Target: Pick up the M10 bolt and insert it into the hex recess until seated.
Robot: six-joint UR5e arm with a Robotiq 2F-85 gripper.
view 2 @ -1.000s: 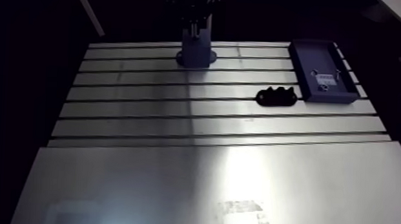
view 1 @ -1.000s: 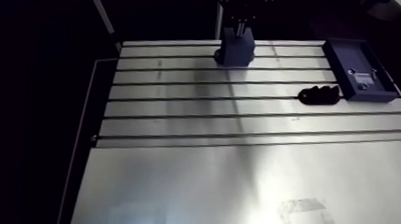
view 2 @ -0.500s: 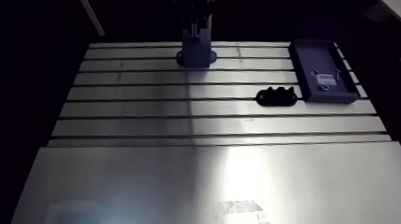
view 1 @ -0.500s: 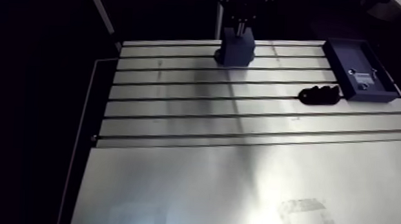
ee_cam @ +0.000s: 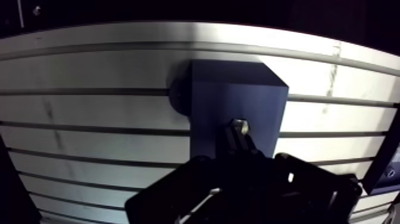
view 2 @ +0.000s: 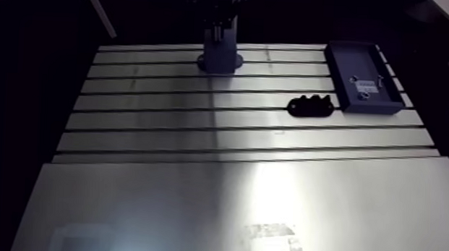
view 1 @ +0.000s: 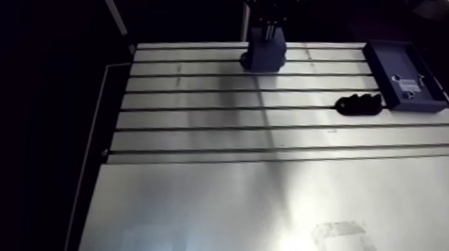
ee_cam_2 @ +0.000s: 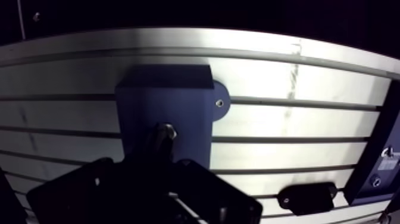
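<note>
A blue block [ee_cam: 235, 101] with the hex recess stands on the slotted table [view 1: 220, 127] near its far edge. In the arm view my gripper [view 1: 269, 27] comes down right over that block [view 1: 265, 55]. In the wrist view the M10 bolt [ee_cam: 240, 127] sticks out ahead of the gripper [ee_cam: 238, 149], held between the dark fingers, and its metal end lies over the block's top face. The recess itself is hidden under the bolt end. I cannot tell how deep the bolt sits.
A blue tray [view 1: 378, 65] with small metal parts stands at the far right of the table. A black part [view 1: 358, 104] lies just left of it. A patch of tape [view 1: 342, 241] marks the smooth near plate. A round tab [ee_cam_2: 219, 102] projects from the block's base.
The whole arm view has shifted slightly, so the camera moved a little. The gripper stays over the blue block, and the tray and black part lie where they were.
</note>
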